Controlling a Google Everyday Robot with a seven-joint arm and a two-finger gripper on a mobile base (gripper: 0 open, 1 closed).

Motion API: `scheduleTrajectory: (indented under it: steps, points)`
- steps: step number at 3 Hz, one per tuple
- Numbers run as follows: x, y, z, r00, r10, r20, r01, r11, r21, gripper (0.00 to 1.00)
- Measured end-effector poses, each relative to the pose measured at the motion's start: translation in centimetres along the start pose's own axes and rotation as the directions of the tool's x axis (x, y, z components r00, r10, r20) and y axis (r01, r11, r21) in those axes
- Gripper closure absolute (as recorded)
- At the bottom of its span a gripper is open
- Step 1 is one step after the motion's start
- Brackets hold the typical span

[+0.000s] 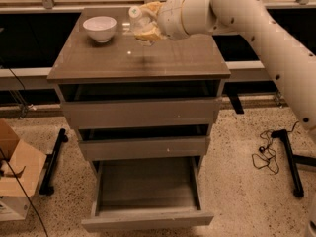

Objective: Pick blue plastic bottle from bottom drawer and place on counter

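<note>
Speckled flooring (242, 172) is surrounding a grey-brown cabinet of three drawers, with a cardboard box (17, 167) sitting at its left and a black cable (266, 154) lying at its right. The bottom drawer (148, 186) is standing pulled out, its shallow matte tray showing nothing inside. Above the glossy desk (168, 58), the claw (143, 26) is hanging over the rear middle, near a round white bowl (100, 27) to its left. Its yellowish fingers are opening around the blue plastic bottle (137, 15), which is looking clear rather than blue, white-capped and tilted, with the cap toward the bowl. The bottle appears to be hanging clear of the desk, not resting on it.

Judging by this, the pick is done and the placing step is under way. The next move is likely calling for lowering the bottle onto bare desk away from the bowl, righting it so its base meets the slab flat, then opening the claw further. Thin smooth plastic on a slick top may be prone to tipping or sliding, so a gentle release is looking wise.
</note>
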State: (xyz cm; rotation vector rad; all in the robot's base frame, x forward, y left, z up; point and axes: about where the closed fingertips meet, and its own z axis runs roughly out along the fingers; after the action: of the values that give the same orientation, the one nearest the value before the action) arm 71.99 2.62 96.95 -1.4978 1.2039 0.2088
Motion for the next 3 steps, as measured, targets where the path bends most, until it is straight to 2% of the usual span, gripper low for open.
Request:
scheduleTrajectory:
  steps: [2,3]
  points:
    - [3.9,-0.9,3.8,0.997,0.082,0.003,-0.082,0.9966,0.003,0.35]
    - [3.9,-0.8,4.2,0.996,0.085,0.005,-0.085,0.9964,-0.001,0.10]
